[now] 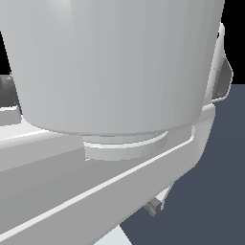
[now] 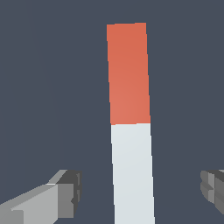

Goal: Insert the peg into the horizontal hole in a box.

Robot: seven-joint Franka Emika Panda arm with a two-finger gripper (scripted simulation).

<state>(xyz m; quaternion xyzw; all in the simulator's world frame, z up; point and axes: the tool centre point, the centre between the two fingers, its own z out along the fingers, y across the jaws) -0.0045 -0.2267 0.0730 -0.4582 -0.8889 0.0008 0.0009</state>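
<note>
peg (image 2: 131, 127) lies on floor (image 2: 52, 87) | between fingers (image 2: 65, 192), touching neither

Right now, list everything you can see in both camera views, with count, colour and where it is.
peg: one, half red-orange and half white, lying on the floor between the end effector's fingers, untouched.
floor: one, dark blue-grey, under the peg.
box: none in view.
robot arm: one, pale grey, filling most of the exterior view.
end effector: one, open, grey fingers wide apart on either side of the peg's white half.
</note>
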